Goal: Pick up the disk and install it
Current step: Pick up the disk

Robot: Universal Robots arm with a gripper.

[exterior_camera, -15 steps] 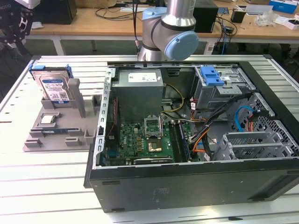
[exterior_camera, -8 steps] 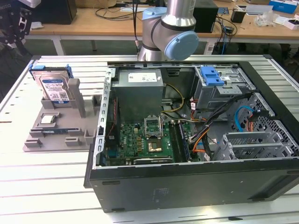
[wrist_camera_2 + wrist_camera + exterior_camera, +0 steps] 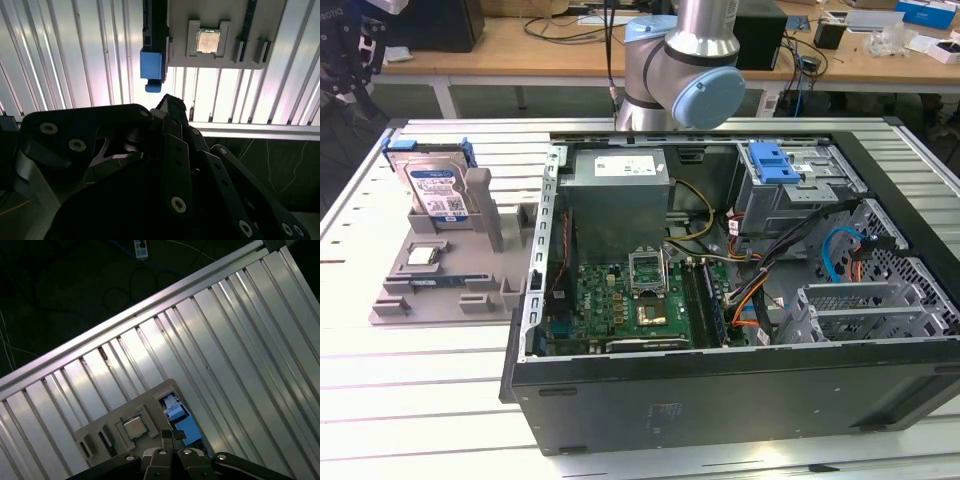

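The disk point(image 3: 432, 188) is silver with a white-and-blue label and blue rails. The holder point(image 3: 492, 215) is grey, the surface point(image 3: 410, 400) silver with long ridges, the computer case point(image 3: 720, 398) black, its board point(image 3: 608, 292) green.

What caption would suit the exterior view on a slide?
The disk stands upright in a grey holder at the exterior view's left, beside the open computer case, not yet installed.

You have open air above the disk point(image 3: 433, 185), which leans in the grey fixture point(image 3: 460, 255); the fixture's upright post point(image 3: 486, 205) stands just beside it toward the exterior view's right. The ribbed surface point(image 3: 420, 400) around the fixture gives you room. Past the post rises the computer case point(image 3: 720, 400) wall, and inside, loose cables point(image 3: 752, 298) crowd near the drive cage point(image 3: 800, 195) under its blue caddy point(image 3: 770, 160).
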